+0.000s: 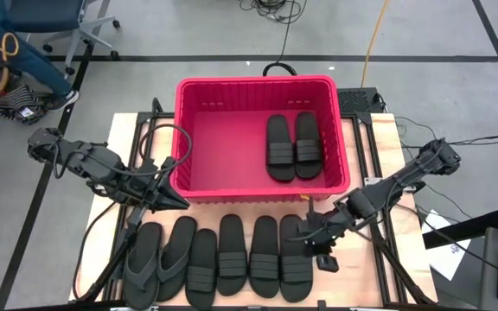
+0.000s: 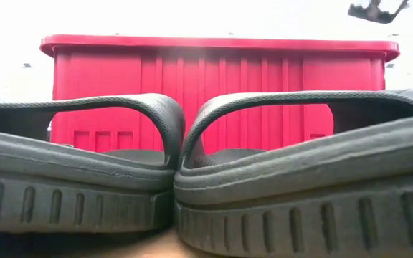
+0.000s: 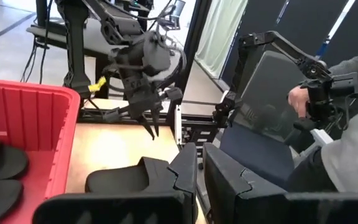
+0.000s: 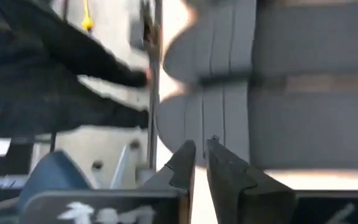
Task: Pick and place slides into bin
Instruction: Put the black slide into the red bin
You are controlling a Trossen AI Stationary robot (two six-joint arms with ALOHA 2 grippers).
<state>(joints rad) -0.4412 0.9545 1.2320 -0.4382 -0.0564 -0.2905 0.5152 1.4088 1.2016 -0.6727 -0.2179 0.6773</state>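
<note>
The red bin [image 1: 232, 147] stands at the table's far middle. Two ribbed-strap slides [image 1: 293, 145] lie side by side on its floor, at its right. Several more slides [image 1: 232, 259] lie in a row along the near edge, the two at the left with thong straps. My left gripper [image 1: 180, 204] is shut and empty, just before the bin's near-left corner, above the thong slides. My right gripper [image 1: 294, 231] is shut and empty, over the middle of the row's rightmost slide [image 1: 296, 259]. It hangs clear above that slide in the left wrist view [image 3: 153, 127].
The bin's near wall [image 2: 221, 86] rises right behind the row of slides. A person [image 3: 347, 143] is beyond the table's near edge. An office chair [image 1: 24, 52] stands on the floor at the far left. Bare wood shows at the table's left [image 1: 124, 138] and right [image 1: 387, 147] of the bin.
</note>
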